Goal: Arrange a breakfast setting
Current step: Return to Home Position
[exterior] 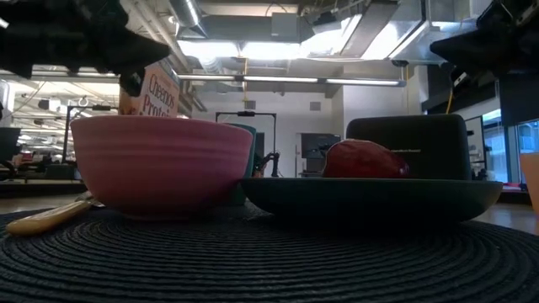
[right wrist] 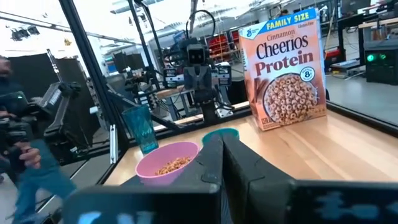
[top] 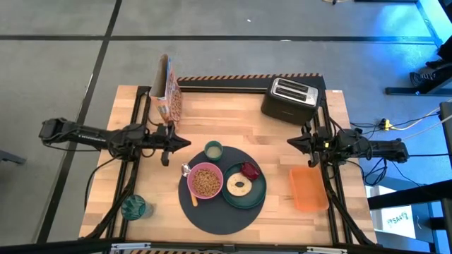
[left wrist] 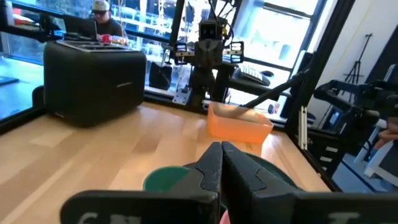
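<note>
A large round dark-grey mat (top: 219,212) lies at the table's near middle. On it stand a pink bowl (top: 205,180) holding cereal, a dark-green plate (top: 256,190) with a pale ring-shaped bagel (top: 237,185) and a small dark-red fruit (top: 250,170), and a small pale-green cup (top: 213,149) at its far edge. A spoon (top: 191,188) lies left of the bowl. My left gripper (top: 185,143) is shut and empty, left of the cup. My right gripper (top: 291,141) is shut and empty, right of the mat.
A black toaster (top: 290,99) stands at the far right, a cereal box (top: 167,90) at the far left. An orange tray (top: 308,188) lies right of the mat, a teal glass (top: 133,207) at the near left. People show in the room behind.
</note>
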You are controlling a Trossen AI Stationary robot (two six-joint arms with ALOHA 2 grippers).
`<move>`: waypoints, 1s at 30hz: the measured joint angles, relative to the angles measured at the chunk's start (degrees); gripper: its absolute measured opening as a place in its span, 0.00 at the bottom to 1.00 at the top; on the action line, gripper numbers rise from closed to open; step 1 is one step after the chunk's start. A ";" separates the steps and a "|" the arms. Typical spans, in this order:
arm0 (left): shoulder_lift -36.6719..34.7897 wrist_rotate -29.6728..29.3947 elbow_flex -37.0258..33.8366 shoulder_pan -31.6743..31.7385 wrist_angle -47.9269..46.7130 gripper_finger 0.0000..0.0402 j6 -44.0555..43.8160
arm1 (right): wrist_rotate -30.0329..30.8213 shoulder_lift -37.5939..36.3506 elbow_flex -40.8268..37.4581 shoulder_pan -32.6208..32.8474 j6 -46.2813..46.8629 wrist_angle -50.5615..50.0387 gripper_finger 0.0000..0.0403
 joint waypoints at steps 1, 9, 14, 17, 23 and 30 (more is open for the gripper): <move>-0.98 -0.02 -0.73 0.00 -0.32 0.00 -0.02 | 0.00 -0.48 -0.23 0.00 0.01 -0.39 0.00; -8.26 0.30 -5.07 0.02 -0.14 0.00 0.06 | -0.52 -1.84 -0.84 0.00 -0.18 -2.94 0.00; -13.49 -0.04 -8.27 0.02 -0.16 0.00 0.04 | -2.40 -1.84 -0.84 0.00 -1.95 -3.32 0.00; -16.01 -0.12 -8.86 0.02 -1.52 0.00 0.28 | -2.43 -1.84 -0.84 0.00 -2.28 -3.34 0.00; -18.37 0.67 -8.86 0.02 -2.26 0.00 3.63 | -2.41 -1.84 -0.84 0.00 -4.97 -3.26 0.00; -21.06 2.86 -8.86 0.02 -2.85 0.00 6.84 | -2.40 -1.84 -0.84 0.00 -5.28 -3.07 0.00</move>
